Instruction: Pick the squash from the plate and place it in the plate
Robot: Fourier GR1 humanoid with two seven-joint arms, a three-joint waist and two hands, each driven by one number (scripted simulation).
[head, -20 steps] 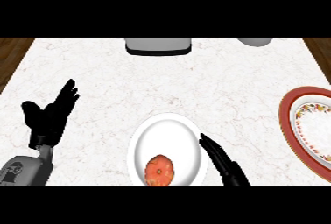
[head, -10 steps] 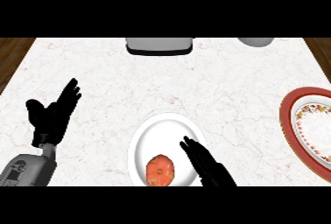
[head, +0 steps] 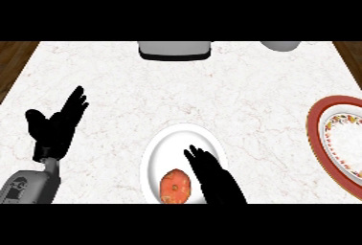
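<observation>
Holding the right hand (head: 216, 177) over the near half of the white plate (head: 176, 136), wrist at the lower edge, fingers straight and pointing away, released and grasping nothing. Lying just left of that hand, on the near part of the white plate: the squash (head: 175, 185), orange and round, not lifted. Touching the hand's edge or merely beside it: impossible to tell.

Showing in the lower left corner: the grey forearm (head: 28, 186), tilting up toward the left hand (head: 55, 127). Resting there above the desk (head: 212, 86), well apart from the white plate, palm open, fingers straight and fanning upward, thumb sticking out to the left, grasping nothing.

Spreading out under everything: the desk, white with faint pinkish-brown veining.

Sitting at the desk's right side, well apart from the squash and partly cut by the view's edge: the red-rimmed plate (head: 315, 127), with a patterned band inside the rim.

Standing at the desk's far edge: a grey box (head: 175, 49) near the middle and, to its right, a pale round thing (head: 280, 45), only partly in view. Peeking past the far corners: brown wooden floor (head: 14, 52).
</observation>
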